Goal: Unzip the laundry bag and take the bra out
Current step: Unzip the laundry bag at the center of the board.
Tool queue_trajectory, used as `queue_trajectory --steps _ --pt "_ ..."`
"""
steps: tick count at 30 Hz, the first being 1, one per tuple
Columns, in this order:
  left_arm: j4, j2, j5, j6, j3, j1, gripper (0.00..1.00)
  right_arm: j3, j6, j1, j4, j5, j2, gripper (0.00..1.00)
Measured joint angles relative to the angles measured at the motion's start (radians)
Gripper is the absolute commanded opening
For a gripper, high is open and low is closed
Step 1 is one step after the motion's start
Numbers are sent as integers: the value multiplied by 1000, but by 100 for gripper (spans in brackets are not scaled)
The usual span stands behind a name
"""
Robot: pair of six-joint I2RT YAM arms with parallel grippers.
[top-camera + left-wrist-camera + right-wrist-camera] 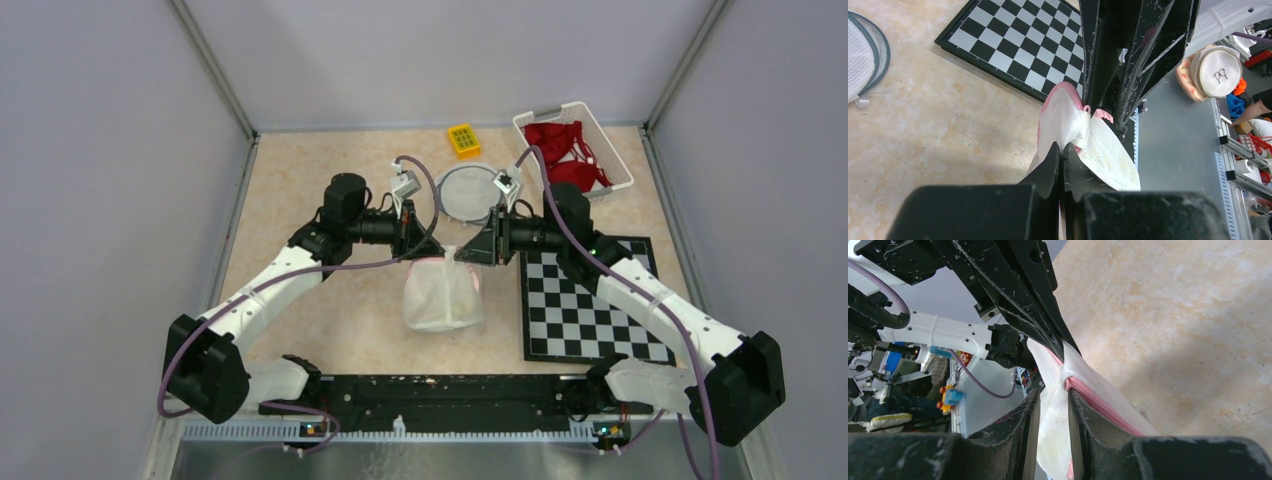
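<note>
The white mesh laundry bag (443, 298) with a pink zipper (438, 259) along its top hangs between my two grippers, its bottom resting on the table. My left gripper (418, 243) is shut on the bag's top edge; in the left wrist view its jaws (1062, 148) pinch the mesh (1104, 152). My right gripper (472, 252) holds the top edge from the other side; in the right wrist view (1054, 392) mesh (1053, 435) fills the gap beside the zipper (1098, 405). Any bra inside the bag is hidden.
A round mesh bag (468, 195) lies behind the grippers. A white basket (575, 107) with red bras (562, 150) stands at the back right. A yellow block (463, 140) is at the back. A chessboard (590, 300) lies on the right.
</note>
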Motion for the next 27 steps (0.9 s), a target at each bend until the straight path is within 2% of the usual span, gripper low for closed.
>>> queue_trajectory --steps 27 --pt "0 0 4 8 0 0 0 3 0 -35 -13 -35 1 28"
